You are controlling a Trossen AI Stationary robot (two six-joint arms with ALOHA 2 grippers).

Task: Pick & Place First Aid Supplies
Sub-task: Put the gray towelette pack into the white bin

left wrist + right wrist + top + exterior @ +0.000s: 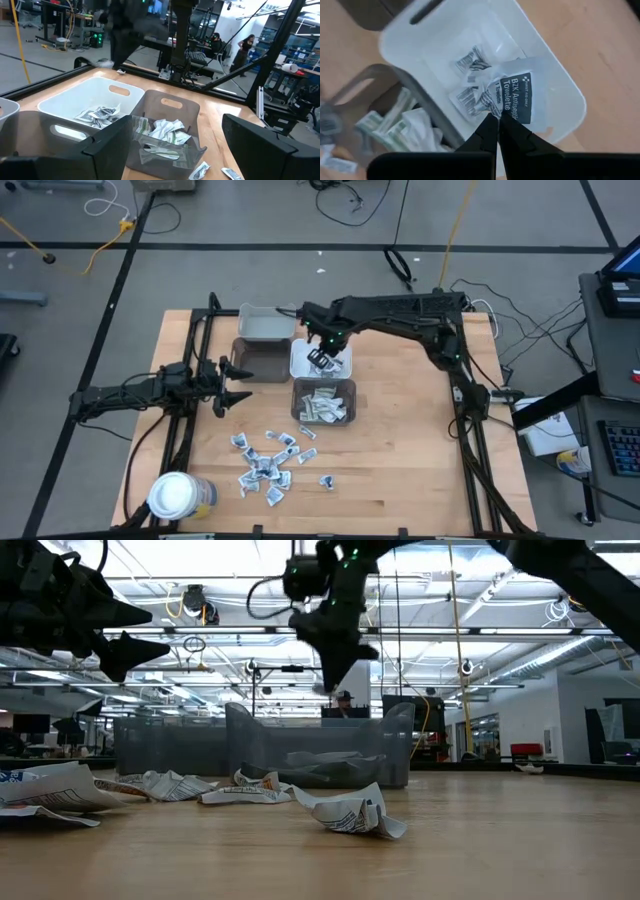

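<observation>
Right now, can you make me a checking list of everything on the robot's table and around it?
Surface: wooden table, bare wood on its right side.
Job's things: loose packets scattered near the front; more in the grey bin and white bin.
Clutter: white-lidded jar at the front left corner.
End effectors: right end effector shut on a towelette packet over the white bin; left end effector open, empty, at the table's left.
Cables: several on the floor beyond the table.
Surroundings: workshop, people far behind.
</observation>
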